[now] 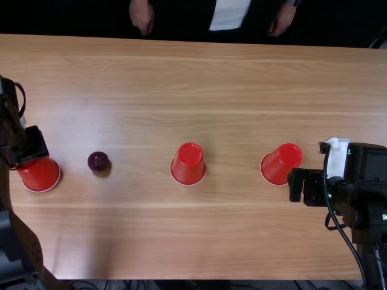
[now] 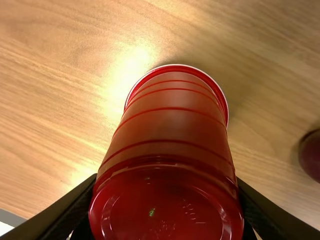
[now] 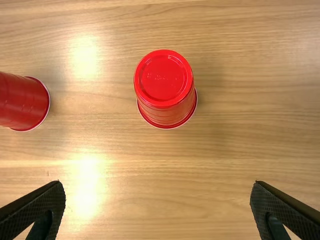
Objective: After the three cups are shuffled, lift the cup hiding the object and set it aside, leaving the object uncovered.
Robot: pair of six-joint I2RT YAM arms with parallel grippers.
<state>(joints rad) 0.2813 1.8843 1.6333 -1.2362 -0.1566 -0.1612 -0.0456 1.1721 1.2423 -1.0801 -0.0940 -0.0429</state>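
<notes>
Across the table (image 1: 193, 78), seen from above the near edge, three upside-down red cups stand in a row, and there's the prize. The dark ball (image 1: 98, 161) lies bare on the wood between the left cup (image 1: 40, 176) and the middle cup (image 1: 188, 164), nearer the left one and touching neither. The left gripper (image 1: 30, 154) sits on top of that left cup, hiding its closed end, while the right gripper (image 1: 295, 185) hangs just beside the right cup (image 1: 281, 164), on its near right. Over to the left wrist camera: the two fingers (image 2: 60, 215) pinch the left cup (image 2: 170, 150) on opposite sides of its closed end, pads against the plastic. Whether the rim rests on the wood or hangs a shade above it, I can't tell. The ball (image 2: 311, 155) peeks in at the edge, apart from the cup. Now the right wrist camera: that pincer is spread wide with nothing between its fingers (image 3: 32, 210). The right cup (image 3: 165, 87) stands mouth-down out beyond them, and the middle cup (image 3: 22, 107) is off to its left. As for handling, I'd call this cup featherlight, thin and springy, with slick tapered walls; squeeze hard and it will likely buckle or pop free. The closed end, where the base stiffens the wall, looks the sound place to hold, and that's where the fingers are. The ball, round and loose, could roll at a nudge, so the cup wants setting down well clear of it.
</notes>
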